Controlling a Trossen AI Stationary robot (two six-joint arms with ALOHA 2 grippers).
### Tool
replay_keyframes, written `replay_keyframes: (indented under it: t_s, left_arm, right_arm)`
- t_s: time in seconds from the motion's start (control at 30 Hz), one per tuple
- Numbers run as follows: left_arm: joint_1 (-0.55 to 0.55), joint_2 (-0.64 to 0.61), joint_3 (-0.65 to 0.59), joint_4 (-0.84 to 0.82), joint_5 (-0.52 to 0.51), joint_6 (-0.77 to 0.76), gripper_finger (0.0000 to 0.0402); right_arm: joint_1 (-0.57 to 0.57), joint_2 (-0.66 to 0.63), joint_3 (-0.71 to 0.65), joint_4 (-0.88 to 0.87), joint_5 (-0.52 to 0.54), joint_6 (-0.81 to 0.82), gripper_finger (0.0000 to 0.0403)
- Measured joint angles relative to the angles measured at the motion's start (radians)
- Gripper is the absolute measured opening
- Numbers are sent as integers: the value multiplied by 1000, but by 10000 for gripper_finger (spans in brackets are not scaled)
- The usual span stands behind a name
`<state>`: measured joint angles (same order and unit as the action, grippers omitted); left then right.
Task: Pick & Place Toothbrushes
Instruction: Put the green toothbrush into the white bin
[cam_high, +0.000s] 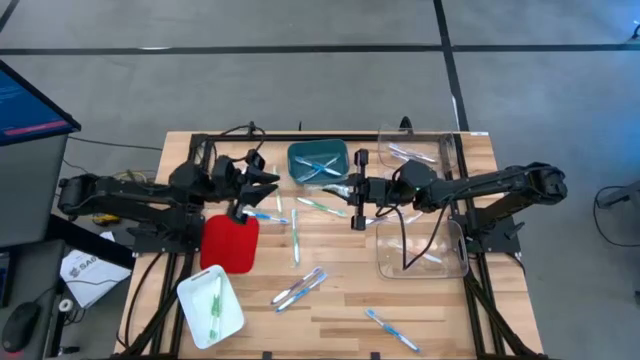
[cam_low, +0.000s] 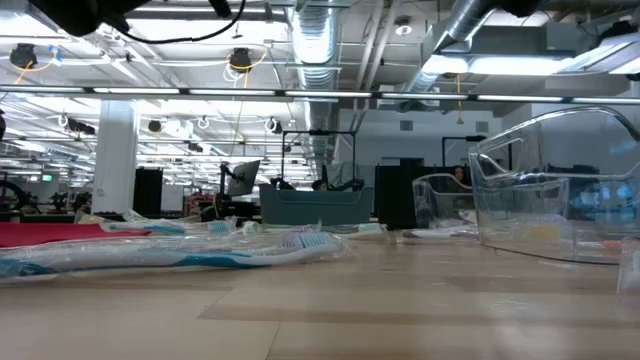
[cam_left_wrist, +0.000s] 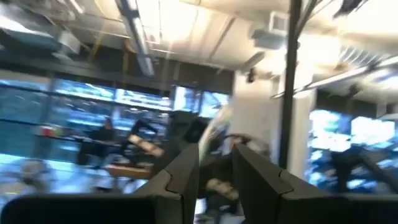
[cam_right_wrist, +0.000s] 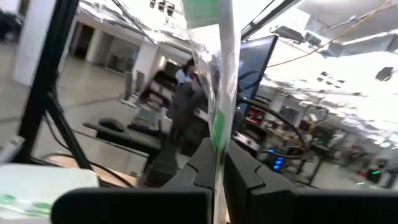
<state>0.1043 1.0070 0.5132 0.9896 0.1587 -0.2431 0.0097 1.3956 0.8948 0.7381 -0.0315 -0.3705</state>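
My right gripper (cam_high: 352, 189) (cam_right_wrist: 219, 155) hangs over the middle of the table, just right of the teal bin (cam_high: 318, 163), shut on a green toothbrush in a clear wrapper (cam_right_wrist: 219, 74). My left gripper (cam_high: 258, 178) is above the far edge of the red tray (cam_high: 230, 242). A pale blurred shape (cam_left_wrist: 217, 127) shows in front of it; what it is I cannot tell. Loose wrapped toothbrushes lie flat on the wood (cam_high: 295, 236) (cam_high: 320, 207) (cam_high: 300, 288) (cam_high: 391, 329) (cam_low: 170, 255). My right gripper pinches the wrapped toothbrush between its two fingers, beside a green section of it (cam_right_wrist: 217, 134). The fingers come about level from the table's right side and lie across the brush. The brush stands out beyond them, lifted clear of the table.
The teal bin holds blue brushes. A white tray (cam_high: 228, 322) at the near left holds a green one. Two clear bins (cam_high: 440, 150) (cam_high: 455, 262) stand on the right under my right arm. A black frame rail runs along the table's far edge.
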Motion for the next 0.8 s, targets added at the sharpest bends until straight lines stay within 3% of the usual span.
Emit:
replay_keyframes:
  t_s: [0.5,0.67,0.8]
  left_arm:
    - [9,-44,1,-236,82,-626,92]
    - [-37,-33,1,-265,94,-799,92]
    - [-89,-32,1,-396,88,-895,92]
  right_arm:
    - [107,-1,0,-41,75,-391,4]
    - [122,-1,0,-132,86,-506,4]
    - [147,0,0,-213,115,-610,4]
